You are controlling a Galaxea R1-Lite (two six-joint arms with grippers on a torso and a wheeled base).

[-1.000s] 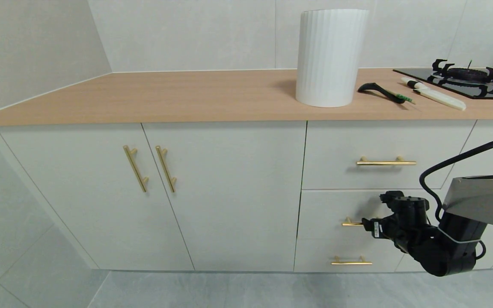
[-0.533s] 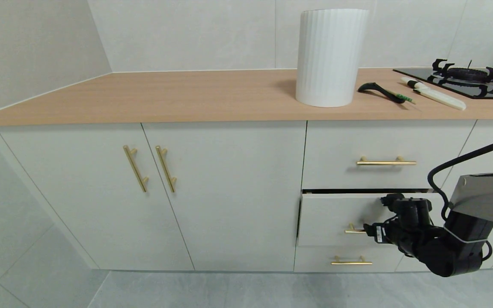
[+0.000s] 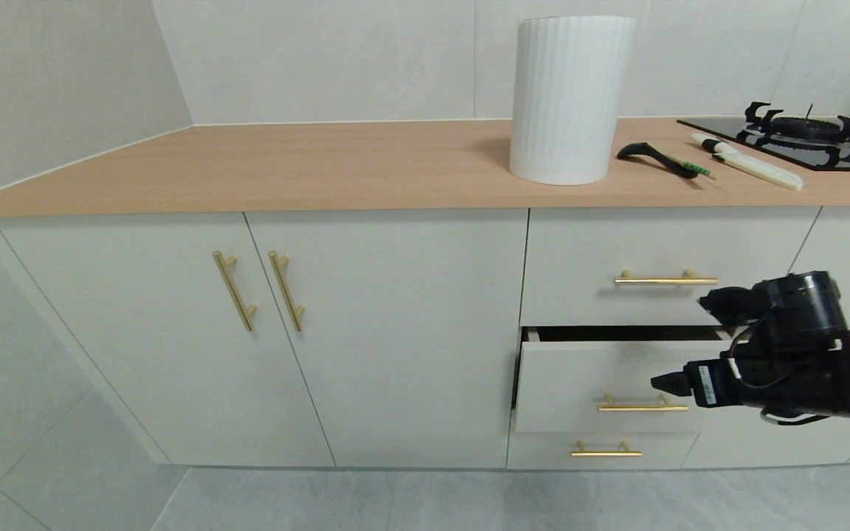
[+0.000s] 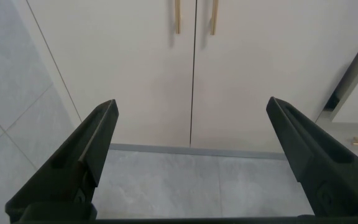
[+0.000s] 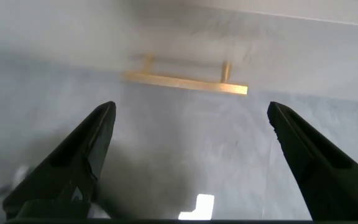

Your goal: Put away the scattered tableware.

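Upper right, the black utensil (image 3: pixel 657 158) and white knife (image 3: pixel 750 167) lie on the countertop (image 3: pixel 285 166), between the ribbed white canister (image 3: pixel 569 99) and the stove (image 3: pixel 801 136). Lower right, the middle drawer (image 3: pixel 580 369) sits slightly open, its inside too dark to read. The right gripper (image 3: pixel 665 383), fingers spread wide, hovers just above its gold handle (image 3: pixel 643 405), arm cut off by the frame edge. Left gripper (image 4: pixel 192 106) gapes wide too, facing cabinet doors (image 4: pixel 260 62) above grey floor (image 4: pixel 197 180).

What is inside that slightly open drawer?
The middle drawer is out only a little. A dark gap shows above its front. Anything inside is hidden by the front panel and shadow.
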